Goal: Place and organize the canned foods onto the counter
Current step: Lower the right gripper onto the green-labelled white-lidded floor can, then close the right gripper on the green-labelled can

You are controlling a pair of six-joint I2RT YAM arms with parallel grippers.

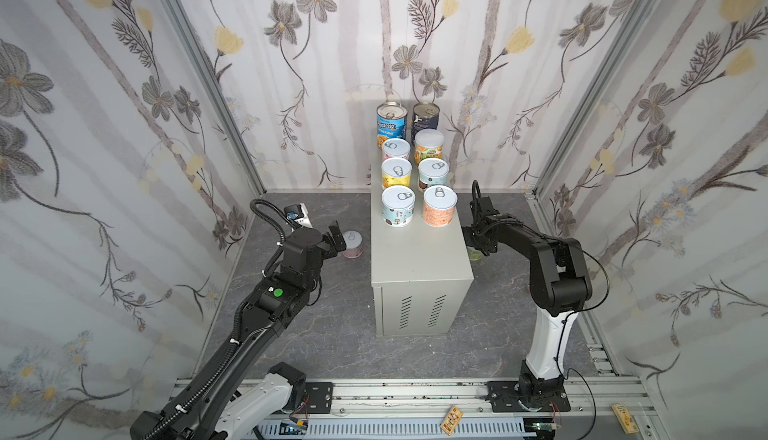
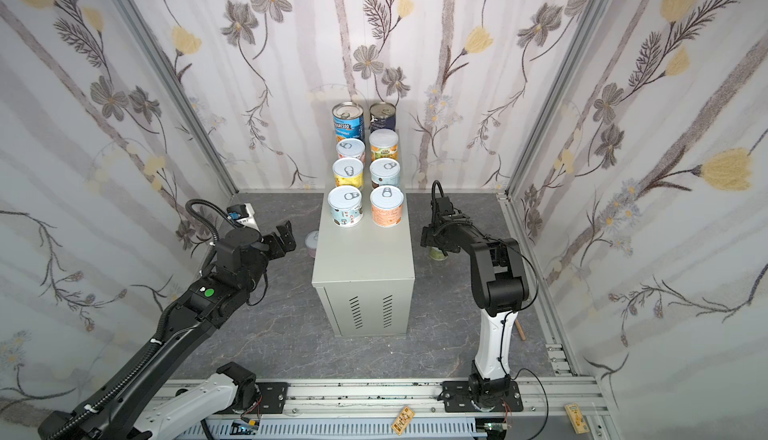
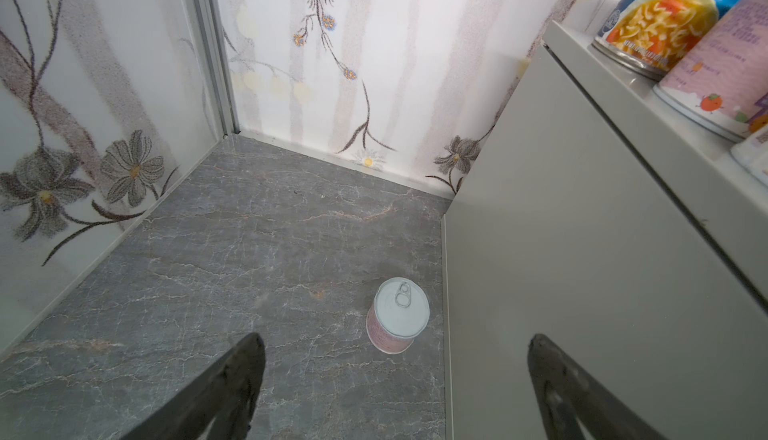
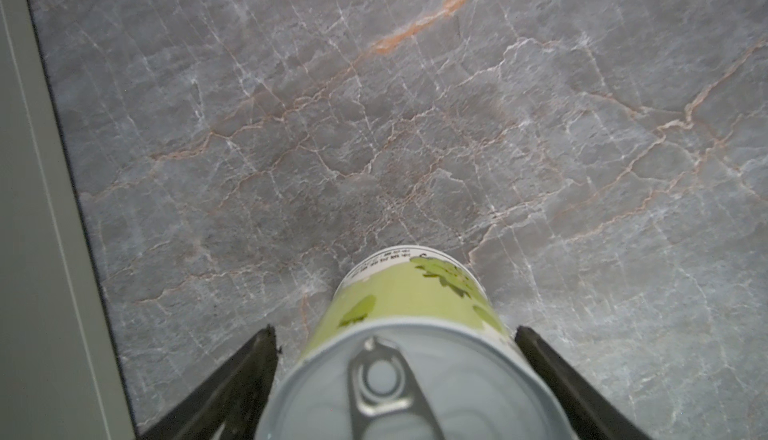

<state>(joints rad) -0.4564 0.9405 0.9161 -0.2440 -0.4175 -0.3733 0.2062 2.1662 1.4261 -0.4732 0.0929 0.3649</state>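
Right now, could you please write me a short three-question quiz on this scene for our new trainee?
1. How many cans stand on the counter?
2. True or false: the left gripper holds the pink can.
3. What sits between the jaws of the right gripper? A. the green can B. a red can C. a glass jar

Key
1. Eight, in two columns of four.
2. False: its jaws are open, and the pink can stands by itself on the floor.
3. A.
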